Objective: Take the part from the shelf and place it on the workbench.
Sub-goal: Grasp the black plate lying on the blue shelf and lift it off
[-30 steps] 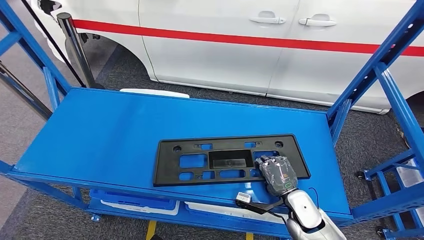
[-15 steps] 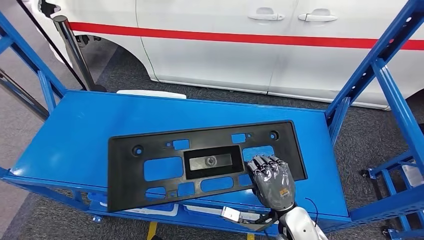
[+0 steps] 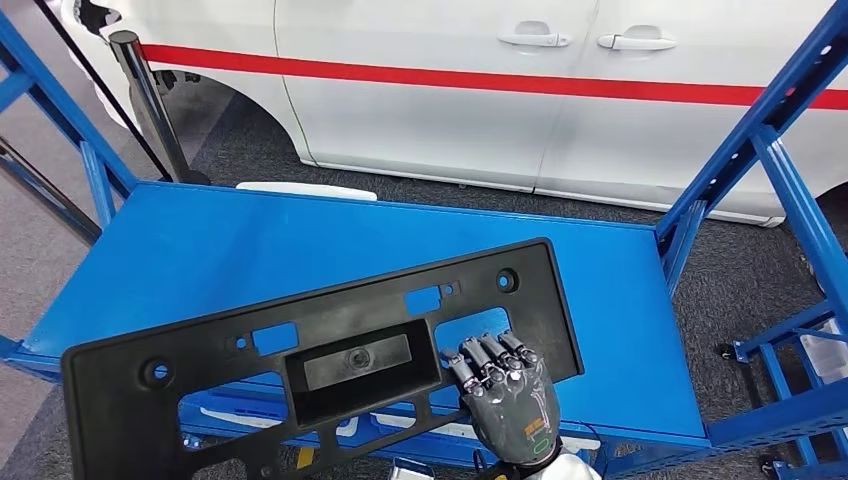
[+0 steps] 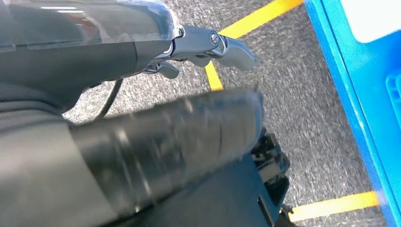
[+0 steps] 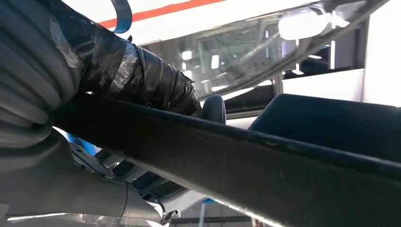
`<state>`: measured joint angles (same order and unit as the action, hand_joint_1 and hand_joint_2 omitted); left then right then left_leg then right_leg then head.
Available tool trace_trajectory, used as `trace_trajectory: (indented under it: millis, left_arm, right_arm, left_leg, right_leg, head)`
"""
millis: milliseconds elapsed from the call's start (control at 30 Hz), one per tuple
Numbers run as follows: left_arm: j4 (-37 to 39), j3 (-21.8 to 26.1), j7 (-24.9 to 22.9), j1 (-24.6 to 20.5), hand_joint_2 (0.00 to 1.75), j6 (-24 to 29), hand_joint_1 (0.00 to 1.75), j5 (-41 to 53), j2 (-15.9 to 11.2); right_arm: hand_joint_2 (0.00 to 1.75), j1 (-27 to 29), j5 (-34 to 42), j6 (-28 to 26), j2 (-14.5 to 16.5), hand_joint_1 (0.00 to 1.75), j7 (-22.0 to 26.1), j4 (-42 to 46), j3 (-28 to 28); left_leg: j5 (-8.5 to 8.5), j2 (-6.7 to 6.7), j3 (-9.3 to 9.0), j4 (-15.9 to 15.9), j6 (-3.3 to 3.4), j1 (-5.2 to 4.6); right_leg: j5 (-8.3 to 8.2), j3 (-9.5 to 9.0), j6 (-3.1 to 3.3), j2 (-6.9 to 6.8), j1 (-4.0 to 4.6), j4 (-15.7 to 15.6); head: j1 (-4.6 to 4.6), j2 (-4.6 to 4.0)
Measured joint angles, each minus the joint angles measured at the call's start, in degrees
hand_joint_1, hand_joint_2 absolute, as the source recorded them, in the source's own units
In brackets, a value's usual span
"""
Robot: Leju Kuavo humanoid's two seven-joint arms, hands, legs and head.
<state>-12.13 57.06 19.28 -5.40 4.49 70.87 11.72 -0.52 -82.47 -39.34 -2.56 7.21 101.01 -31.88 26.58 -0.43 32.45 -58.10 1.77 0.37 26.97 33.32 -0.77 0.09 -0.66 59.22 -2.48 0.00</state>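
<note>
The part is a long black plastic plate (image 3: 350, 305) with several cut-outs and a recessed middle. It hangs tilted above the front of the blue shelf (image 3: 250, 240), its left end low and near me. My right hand (image 3: 505, 405) grips its near edge toward the right end, fingers curled over the top face. In the right wrist view the plate's dark edge (image 5: 265, 165) runs across under the taped thumb (image 5: 142, 75). My left hand (image 4: 165, 151) hangs beside the shelf over grey floor, blurred, its fingers hard to read.
A white car (image 3: 500, 90) with a red stripe stands close behind the shelf. Blue uprights (image 3: 760, 130) rise at the right and left ends. A black post (image 3: 150, 100) stands at the back left. Yellow floor lines (image 4: 255, 19) run beside the shelf's blue base (image 4: 359, 94).
The plate has come up off the shelf top and moved toward me and to the left, tilting as my right hand drew back with it.
</note>
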Motion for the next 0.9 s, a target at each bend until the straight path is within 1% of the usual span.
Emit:
trace_trajectory:
  millis: [33, 67, 133, 167, 200, 233, 267, 300, 333, 367, 400, 433, 500, 533, 567, 600, 633, 667, 700, 733, 767, 800, 833, 867, 900]
  left_arm:
    - [0.00, 0.08, 0.02, -0.01, 1.75, -0.02, 0.00, -0.04, 0.00]
    - [0.00, 0.13, 0.04, -0.03, 1.75, -0.07, 0.00, -0.08, 0.00]
    - [0.00, 0.22, 0.09, 0.03, 1.75, -0.38, 0.00, -0.15, -0.02]
    - [0.00, 0.25, 0.11, 0.11, 1.75, -0.65, 0.00, -0.21, -0.03]
    - [0.00, 0.26, 0.13, 0.19, 1.75, -0.88, 0.00, -0.27, -0.05]
    - [0.00, 0.28, 0.14, 0.25, 1.75, -1.03, 0.00, -0.33, -0.07]
    - [0.00, 0.30, 0.15, 0.27, 1.75, -0.96, 0.00, -0.39, -0.07]
    - [0.00, 0.31, 0.15, 0.29, 1.75, -0.78, 0.00, -0.39, -0.06]
    - [0.00, 0.32, 0.14, 0.28, 1.75, -0.56, 0.00, -0.40, -0.06]
    - [0.00, 0.34, 0.07, 0.29, 1.75, -0.14, 0.00, -0.39, -0.06]
    - [0.00, 0.36, -0.16, 0.29, 1.75, 0.44, 0.00, -0.33, -0.07]
    - [0.00, 0.38, -0.55, 0.28, 1.75, 1.23, 0.00, -0.21, -0.07]
    - [0.00, 0.40, -1.71, 0.27, 1.75, 3.41, 0.00, 0.10, -0.07]
    - [0.00, 0.40, -2.23, 0.26, 1.75, 4.50, 0.00, 0.27, -0.06]
    - [0.00, 0.40, -2.63, 0.26, 1.75, 5.45, 0.00, 0.40, -0.04]
    - [0.00, 0.41, -2.90, 0.27, 1.75, 6.14, 0.00, 0.51, -0.02]
    - [0.00, 0.42, -3.09, 0.28, 1.75, 6.59, 0.00, 0.58, 0.01]
    - [0.00, 0.43, -3.27, 0.31, 1.75, 6.90, 0.00, 0.61, 0.02]
    - [0.00, 0.44, -3.44, 0.35, 1.75, 7.17, 0.00, 0.64, 0.02]
    - [0.00, 0.45, -3.66, 0.40, 1.75, 7.46, 0.00, 0.71, 0.02]
    - [0.00, 0.45, -3.90, 0.42, 1.75, 7.80, 0.00, 0.81, 0.02]
    - [0.00, 0.45, -4.11, 0.40, 1.75, 8.10, 0.00, 0.92, 0.02]
    - [0.00, 0.45, -4.31, 0.38, 1.75, 8.33, 0.00, 1.03, 0.02]
    - [0.00, 0.45, -4.44, 0.34, 1.75, 8.47, 0.00, 1.13, 0.02]
    - [0.00, 0.45, -4.53, 0.30, 1.75, 8.52, 0.00, 1.21, 0.02]
  right_arm:
    - [1.75, 0.10, -0.19, -0.01, 0.09, 1.75, -0.07, 0.19, -0.15]
    - [1.75, 0.19, -0.40, -0.02, 0.16, 1.75, -0.21, 0.37, -0.26]
    - [1.75, 0.42, -0.99, -0.04, 0.25, 1.75, -0.62, 0.69, -0.58]
    - [1.75, 0.56, -1.27, -0.04, 0.28, 1.75, -0.86, 0.78, -0.80]
    - [1.75, 0.66, -1.45, -0.04, 0.29, 1.75, -1.05, 0.80, -1.04]
    - [1.75, 0.72, -1.58, -0.04, 0.29, 1.75, -1.26, 0.81, -1.27]
    - [1.75, 0.75, -1.59, -0.04, 0.29, 1.75, -1.46, 0.82, -1.46]
    - [1.75, 0.73, -1.55, -0.04, 0.29, 1.75, -1.63, 0.83, -1.59]
    - [1.75, 0.72, -1.46, -0.04, 0.29, 1.75, -1.79, 0.84, -1.70]
    - [1.75, 0.71, -1.31, -0.04, 0.34, 1.75, -1.92, 0.86, -1.82]
    - [1.75, 0.71, -1.12, -0.05, 0.40, 1.75, -2.07, 0.88, -1.90]
    - [1.75, 0.73, -0.88, -0.05, 0.46, 1.75, -2.23, 0.89, -1.97]
    - [1.75, 0.78, -0.32, -0.05, 0.58, 1.75, -2.61, 0.88, -2.05]
    - [1.75, 0.78, -0.01, -0.04, 0.62, 1.75, -2.71, 0.88, -2.05]
    - [1.75, 0.79, 0.26, -0.04, 0.68, 1.75, -2.77, 0.87, -2.05]
    - [1.75, 0.81, 0.49, -0.04, 0.75, 1.75, -2.78, 0.86, -2.05]
    - [1.75, 0.84, 0.65, -0.04, 0.82, 1.75, -2.78, 0.85, -2.05]
    - [1.75, 0.88, 0.79, -0.04, 0.88, 1.75, -2.76, 0.81, -2.05]
    - [1.75, 0.96, 0.96, -0.04, 0.91, 1.75, -2.71, 0.75, -2.05]
    - [1.75, 1.05, 1.19, -0.04, 0.92, 1.75, -2.62, 0.67, -2.05]
    - [1.75, 1.14, 1.48, -0.04, 0.93, 1.75, -2.52, 0.59, -2.05]
    - [1.75, 1.22, 1.78, -0.04, 0.97, 1.75, -2.40, 0.50, -2.05]
    - [1.75, 1.26, 2.09, -0.04, 1.01, 1.75, -2.29, 0.42, -2.05]
    - [1.75, 1.26, 2.35, -0.04, 1.06, 1.75, -2.19, 0.36, -2.05]
    - [1.75, 1.26, 2.57, -0.04, 1.09, 1.75, -2.09, 0.31, -2.05]
  left_leg:
    - [-0.18, 0.02, -0.09, 0.23, 0.30, 0.09]
    - [-0.28, 0.06, -0.14, 0.36, 0.56, 0.14]
    - [-0.31, 0.15, -0.11, 0.39, 0.93, 0.10]
    - [-0.28, 0.20, -0.09, 0.33, 1.04, 0.04]
    - [-0.24, 0.22, -0.07, 0.27, 1.07, 0.01]
    - [-0.19, 0.19, -0.07, 0.16, 1.05, -0.02]
    - [-0.11, 0.13, -0.10, 0.03, 0.98, -0.03]
    - [-0.01, 0.06, -0.11, -0.10, 0.87, -0.03]
    - [0.12, 0.01, -0.06, -0.31, 0.68, -0.15]
    - [0.20, -0.01, 0.02, -0.42, 0.45, -0.22]
    - [0.25, 0.00, 0.10, -0.48, 0.19, -0.27]
    - [0.26, 0.01, 0.15, -0.48, -0.09, -0.33]
    - [0.45, 0.03, 0.11, -0.57, -0.69, -0.21]
    - [1.14, 0.05, 0.40, -1.37, -1.00, -0.16]
    - [2.41, 0.07, 1.17, -3.19, -1.31, -0.09]
    - [4.21, 0.10, 2.52, -6.22, -1.57, 0.03]
    - [6.15, 0.11, 4.28, -10.02, -1.79, 0.09]
    - [7.59, 0.11, 5.99, -13.66, -1.99, 0.16]
    - [8.14, 0.11, 7.13, -16.05, -2.13, 0.23]
    - [7.53, 0.11, 7.31, -16.35, -2.20, 0.28]
    - [5.88, 0.12, 6.42, -14.35, -2.21, 0.34]
    - [3.70, 0.13, 4.74, -10.73, -2.13, 0.38]
    - [1.95, 0.12, 2.84, -6.71, -1.98, 0.35]
    - [0.77, 0.09, 1.33, -3.44, -1.74, 0.27]
    - [0.30, 0.05, 0.48, -1.48, -1.49, 0.16]
  right_leg:
    - [0.85, 0.45, -0.27, -0.01, -0.04, 1.12]
    - [2.49, 1.62, -0.48, -0.03, -0.10, 3.78]
    - [6.36, 5.17, -0.79, -0.05, -0.14, 11.48]
    - [7.43, 6.70, -0.85, -0.06, -0.16, 14.68]
    - [7.34, 7.28, -0.83, -0.06, -0.15, 15.87]
    - [6.05, 6.67, -0.71, -0.06, -0.15, 14.65]
    - [4.03, 5.05, -0.50, -0.06, -0.14, 11.43]
    - [2.30, 3.03, -0.22, -0.06, -0.09, 7.36]
    - [0.97, 1.20, 0.07, -0.06, 0.05, 3.60]
    - [0.40, 0.12, 0.31, -0.04, 0.20, 1.24]
    - [0.44, -0.28, 0.53, 0.00, 0.34, 0.20]
    - [0.44, -0.25, 0.68, 0.07, 0.45, 0.07]
    - [0.25, -0.32, 1.23, 0.13, 0.30, -0.19]
    - [0.13, -0.45, 1.57, 0.08, 0.17, -0.41]
    - [0.00, -0.57, 1.89, 0.00, 0.05, -0.61]
    - [-0.06, -0.63, 2.10, -0.09, 0.00, -0.70]
    - [-0.06, -0.58, 2.25, -0.14, 0.01, -0.68]
    - [-0.04, -0.52, 2.31, -0.17, 0.03, -0.64]
    - [-0.02, -0.51, 2.34, -0.18, 0.04, -0.60]
    - [0.01, -0.52, 2.34, -0.17, 0.04, -0.56]
    - [0.05, -0.58, 2.30, -0.13, 0.03, -0.51]
    - [0.12, -0.67, 2.21, -0.08, 0.02, -0.44]
    - [0.23, -0.72, 2.04, -0.04, 0.09, -0.35]
    - [0.32, -0.69, 1.81, 0.00, 0.18, -0.21]
    - [0.35, -0.62, 1.55, 0.00, 0.27, -0.12]
  head:
    - [-0.01, 0.00]
    - [-0.03, 0.00]
    - [-0.04, 0.00]
    - [-0.04, 0.00]
    - [-0.04, 0.00]
    - [-0.04, 0.00]
    - [-0.04, 0.00]
    - [-0.04, 0.00]
    - [-0.04, 0.00]
    - [-0.04, 0.00]
    - [-0.04, 0.00]
    - [-0.02, 0.00]
    - [-0.02, 0.00]
    - [0.01, 0.00]
    - [0.02, 0.00]
    - [0.04, 0.00]
    - [0.06, 0.00]
    - [0.06, 0.00]
    - [0.06, 0.00]
    - [0.06, 0.00]
    - [0.07, 0.00]
    - [0.07, 0.00]
    - [0.07, 0.00]
    - [0.06, 0.00]
    - [0.04, 0.00]
